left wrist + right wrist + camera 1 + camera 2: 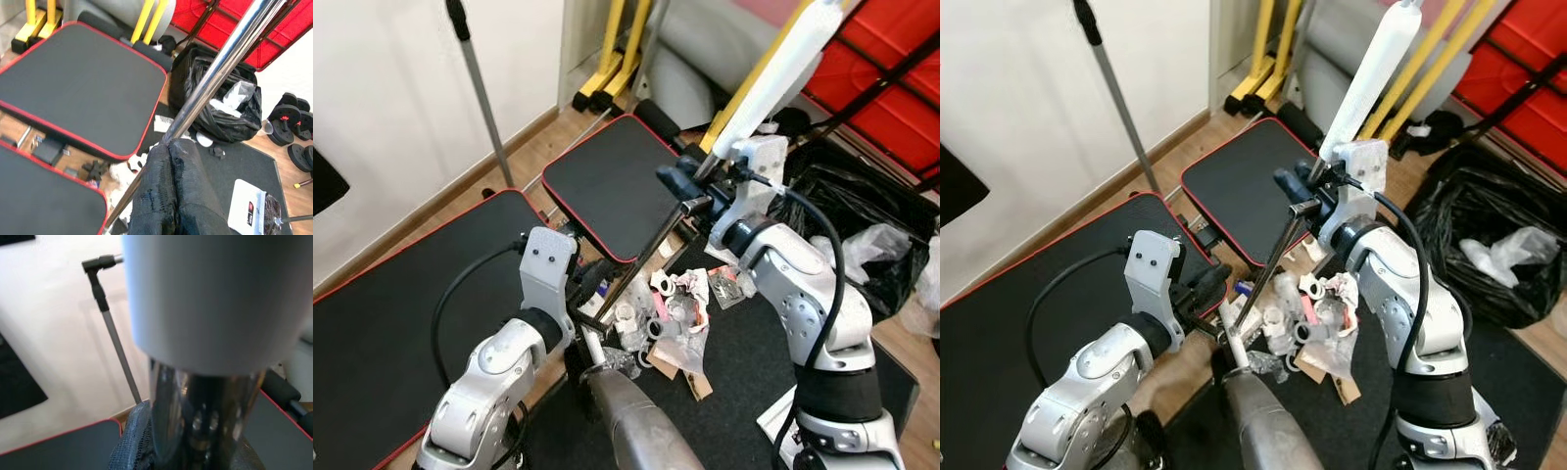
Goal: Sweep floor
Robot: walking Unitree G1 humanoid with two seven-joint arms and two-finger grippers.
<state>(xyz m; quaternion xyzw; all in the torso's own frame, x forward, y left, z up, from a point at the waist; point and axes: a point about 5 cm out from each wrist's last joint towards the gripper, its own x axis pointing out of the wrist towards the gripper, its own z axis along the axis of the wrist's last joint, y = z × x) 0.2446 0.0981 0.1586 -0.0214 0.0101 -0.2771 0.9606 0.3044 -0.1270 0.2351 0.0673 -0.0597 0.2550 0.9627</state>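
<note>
Silver arms raised, right hand (1304,192) gripping broom pole (1268,264).

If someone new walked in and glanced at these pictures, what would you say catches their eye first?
First, the heap of paper and plastic litter on the dark mat in front of the robot, beside two black red-edged pads. Next, the right claw shut on a metal pole with a white grip, slanting down into the litter, and the left claw shut empty beside the same pole. A black rubbish bag sits at right.
</note>
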